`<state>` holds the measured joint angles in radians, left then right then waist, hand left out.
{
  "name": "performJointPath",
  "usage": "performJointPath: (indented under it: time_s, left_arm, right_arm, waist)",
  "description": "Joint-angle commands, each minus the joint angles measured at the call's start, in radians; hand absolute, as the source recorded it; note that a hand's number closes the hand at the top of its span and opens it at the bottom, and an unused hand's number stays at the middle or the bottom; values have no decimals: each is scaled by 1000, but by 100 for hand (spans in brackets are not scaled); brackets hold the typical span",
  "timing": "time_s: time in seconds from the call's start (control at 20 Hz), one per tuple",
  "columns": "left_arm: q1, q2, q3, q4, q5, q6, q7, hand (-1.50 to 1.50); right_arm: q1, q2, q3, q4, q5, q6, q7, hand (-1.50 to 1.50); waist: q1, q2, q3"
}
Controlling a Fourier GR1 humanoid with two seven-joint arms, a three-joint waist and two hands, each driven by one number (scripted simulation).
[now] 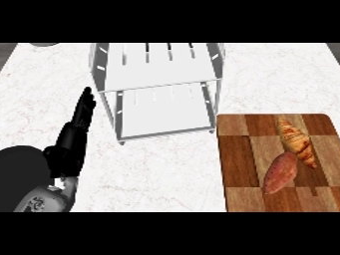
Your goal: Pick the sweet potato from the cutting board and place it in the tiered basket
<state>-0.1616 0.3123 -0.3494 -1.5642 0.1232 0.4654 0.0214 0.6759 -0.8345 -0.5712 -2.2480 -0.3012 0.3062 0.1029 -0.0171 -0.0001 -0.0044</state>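
The sweet potato (280, 172) lay on the cutting board (239, 164) in the lower right of the frame, untouched by any hand. It was reddish-brown and tapered, tilted so that its upper end pointed toward the upper right. That upper end touched the lower part of a croissant (296, 140), which lay just above it on the board, golden and ridged, running from the top centre of the board down toward the right. The board showed a checker of light and dark wood and sat on the pale marble counter (275, 79).

The tiered basket (160, 94) stood in the upper middle of the frame, just left of the board's upper left corner. It was a white wire frame with two slatted shelves, one above the other, and neither shelf held anything that could be seen.

The left hand (83, 112) showed at the left of the frame, left of the basket and apart from it. Its black fingers were straight and held together, pointing toward the top of the frame, and they grasped nothing. Its forearm ran down to the lower left corner. The right hand did not show in the view. A small grey curved object (44, 45) peeked in at the top left edge of the counter; what it was could not be told.
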Motion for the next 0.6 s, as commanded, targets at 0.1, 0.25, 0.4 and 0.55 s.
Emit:
performJointPath:
  time_s: [0.1, 0.25, 0.4, 0.55]
  left_arm:
    - [0, 18, 17, -49, -10, -25, 47, 0]
    - [-9, -23, 12, -3, -12, -49, -4, 0]
    - [-37, -55, -10, -16, -61, -11, 78, 0]
    - [-21, -8, 65, -3, -12, -84, 26, 0]
  right_arm:
    - [-64, -59, 26, -189, -3, -23, 346, -150]
    - [-173, -90, 127, -251, 8, -79, 502, -150]
    - [-252, -115, 182, -237, 29, -58, 576, -150]
    - [-282, -113, 232, -233, 35, -22, 630, -150]
  waist:
    - [23, 0, 3]
    - [29, 4, 3]
    - [28, 2, 3]
    - [24, 1, 3]
